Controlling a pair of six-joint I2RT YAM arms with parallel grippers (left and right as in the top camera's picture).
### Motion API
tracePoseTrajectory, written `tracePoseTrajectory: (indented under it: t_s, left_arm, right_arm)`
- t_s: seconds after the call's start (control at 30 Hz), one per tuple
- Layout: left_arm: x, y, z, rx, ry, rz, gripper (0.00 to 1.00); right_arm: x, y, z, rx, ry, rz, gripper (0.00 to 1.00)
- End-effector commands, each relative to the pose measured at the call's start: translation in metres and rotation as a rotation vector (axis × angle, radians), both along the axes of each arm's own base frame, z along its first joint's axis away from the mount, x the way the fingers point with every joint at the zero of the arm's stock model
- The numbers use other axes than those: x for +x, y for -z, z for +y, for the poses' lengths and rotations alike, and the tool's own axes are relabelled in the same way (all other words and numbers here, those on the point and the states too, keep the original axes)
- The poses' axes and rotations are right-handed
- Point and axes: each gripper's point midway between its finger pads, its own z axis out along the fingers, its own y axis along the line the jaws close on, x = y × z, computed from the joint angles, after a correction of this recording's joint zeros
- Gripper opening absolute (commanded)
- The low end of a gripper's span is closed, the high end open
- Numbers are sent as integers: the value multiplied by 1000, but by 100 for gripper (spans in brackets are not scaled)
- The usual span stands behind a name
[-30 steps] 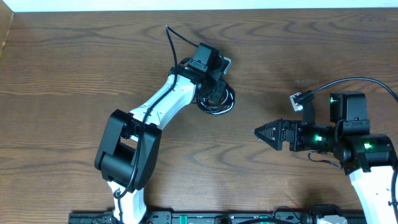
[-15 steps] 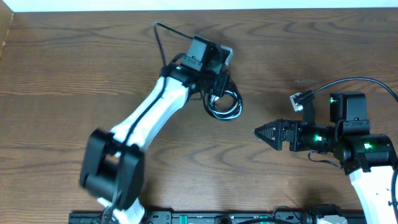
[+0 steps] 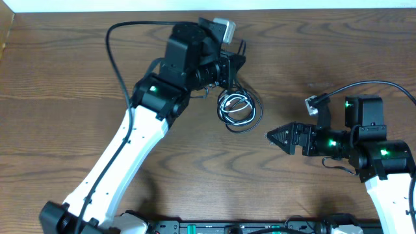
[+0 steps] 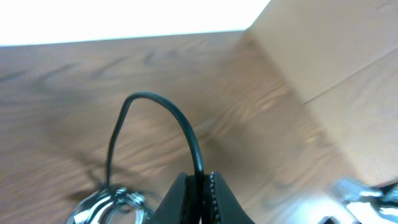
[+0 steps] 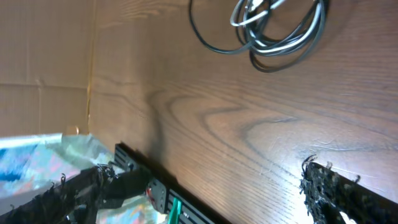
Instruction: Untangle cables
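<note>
Loose coil of cables (image 3: 240, 110) on table (image 3: 58, 78), just below and right of left gripper (image 4: 200, 179), well apart from right gripper (image 3: 273, 137). Holds one black strand (image 4: 158, 99) pinched tight in left claw, arching up from the heap. Right claw looks spread and empty, aimed at the coil.

Probably light, limp, slick-jacketed. Likely to drag the whole knot if tugged, so best to pin the heap and pull near a free end or plug. White cord (image 3: 233, 102) threaded among black loops.

Can't find plug ends, can't sort crossings. Coil blurred and cut off at bottom of left wrist view, clipped at top of right wrist view.
</note>
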Motion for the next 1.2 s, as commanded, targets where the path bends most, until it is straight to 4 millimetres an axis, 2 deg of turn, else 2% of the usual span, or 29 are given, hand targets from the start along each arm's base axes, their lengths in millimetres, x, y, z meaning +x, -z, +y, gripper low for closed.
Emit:
tracePoseTrajectory:
  t_s: [0.0,0.17,0.23,0.33,0.43,0.63,0.8,1.03,1.17]
  left_arm:
    - [-21,-49,-10,-165,68,-5,8]
    - [-27,-90,-12,-331,60,0,8]
    - [-28,-101,-12,-376,53,9,7]
    - [-40,-122,-16,-443,125,-12,7]
    - [-59,-155,-22,-543,243,-48,7]
    - [-84,-200,-20,-684,370,-99,7]
    - [-86,-206,-19,-710,376,-88,7]
    - [-86,-206,-19,-712,376,-85,7]
    - [-87,-207,-19,-716,377,-84,7]
  right_arm:
    - [4,-1,-2,-18,30,5,99]
    - [6,-2,-2,-18,30,-4,99]
    - [8,-2,-2,-20,33,-12,99]
    - [11,-1,-6,-43,48,-23,99]
    - [16,-1,-7,-54,57,-42,99]
    - [23,-2,-3,-55,41,-75,99]
    - [35,3,6,-31,55,-46,99]
    - [64,33,13,-56,111,42,97]
    - [75,61,3,-141,155,89,75]
